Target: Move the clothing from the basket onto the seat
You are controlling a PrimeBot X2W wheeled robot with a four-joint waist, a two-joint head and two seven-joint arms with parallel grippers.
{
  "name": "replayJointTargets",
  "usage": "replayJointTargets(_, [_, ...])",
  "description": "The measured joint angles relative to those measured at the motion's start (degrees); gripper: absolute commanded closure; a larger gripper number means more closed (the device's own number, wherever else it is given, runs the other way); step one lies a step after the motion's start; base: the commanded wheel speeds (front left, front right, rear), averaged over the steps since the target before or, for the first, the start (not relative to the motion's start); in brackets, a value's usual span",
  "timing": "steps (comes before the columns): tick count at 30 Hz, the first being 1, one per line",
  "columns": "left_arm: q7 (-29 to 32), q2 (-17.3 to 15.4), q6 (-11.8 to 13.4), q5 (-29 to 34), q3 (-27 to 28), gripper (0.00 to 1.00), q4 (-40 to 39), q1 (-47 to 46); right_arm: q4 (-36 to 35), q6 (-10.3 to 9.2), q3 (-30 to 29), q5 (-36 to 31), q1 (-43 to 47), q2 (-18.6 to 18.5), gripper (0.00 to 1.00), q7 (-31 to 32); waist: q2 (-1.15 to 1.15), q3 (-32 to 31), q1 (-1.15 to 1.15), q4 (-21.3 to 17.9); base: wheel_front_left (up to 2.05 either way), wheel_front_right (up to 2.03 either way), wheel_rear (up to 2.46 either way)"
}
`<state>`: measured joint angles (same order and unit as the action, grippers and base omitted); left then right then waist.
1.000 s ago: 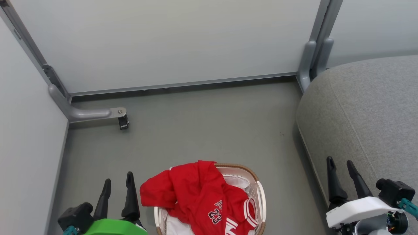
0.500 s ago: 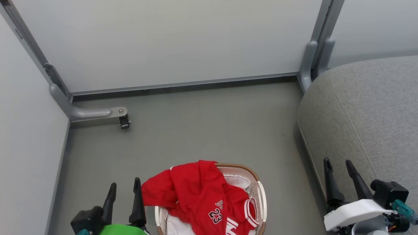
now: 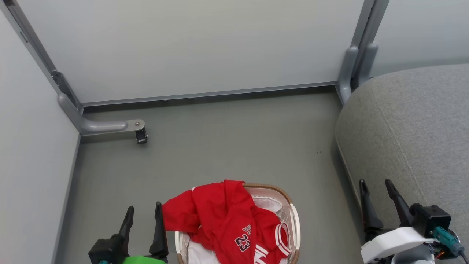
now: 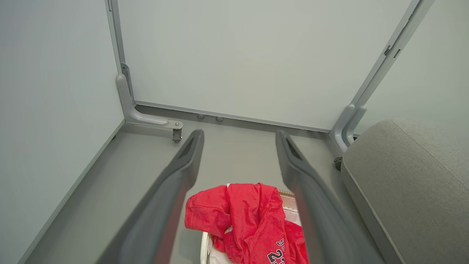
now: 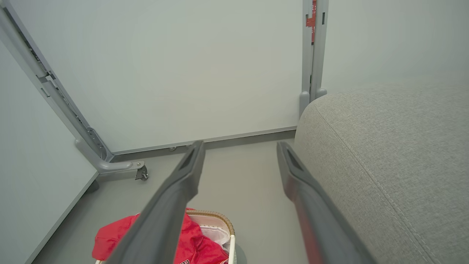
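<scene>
Here, in the head view, the basket (image 3: pixel 291 209) stands on the grey floor (image 3: pixel 227 146) at the bottom middle. The red clothing (image 3: pixel 220 212) is heaped in it and spills over its left rim. The left gripper (image 3: pixel 144 207) hovers just beside that overhanging fold, jaws spread and empty. The right gripper (image 3: pixel 375 182) hangs near the front edge of the seat (image 3: pixel 414 128), likewise spread and holding nothing. Bare floor lies between basket and seat. Pale partition panels (image 3: pixel 190 47) close the space behind and to the left. A grey metal foot (image 3: pixel 106 126) with a small black caster (image 3: pixel 140 137) juts onto the floor at the left corner. A dark "23" (image 3: pixel 240 242) reads on the garment; the letters above it are too folded to make out.

In the left wrist view, the two dark fingers (image 4: pixel 179 176) stand wide apart, framing the clothing below them. The seat is at the right, with a grey post (image 4: pixel 346 124) by its far corner.

In the right wrist view, the fingers stand wide apart over the floor. The basket's woven rim and white liner (image 5: pixel 214 229) show at the lower left, and the seat is at the right. A red label (image 5: pixel 310 14) sits high on the post, its writing too small to read.
</scene>
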<state>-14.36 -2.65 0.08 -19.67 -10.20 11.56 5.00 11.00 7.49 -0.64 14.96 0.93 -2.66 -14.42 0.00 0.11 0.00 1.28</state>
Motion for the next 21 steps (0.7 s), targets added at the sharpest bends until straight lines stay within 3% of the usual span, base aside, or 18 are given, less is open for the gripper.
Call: replayJointTargets(21, [-0.7,0.0,0.4,2.2,-0.6,0.0,0.4,0.1,-0.1,0.01,0.3,-2.1,0.3,0.0,0.0,-0.6,0.0,0.2,0.0,0.2,0.0,0.0,0.0])
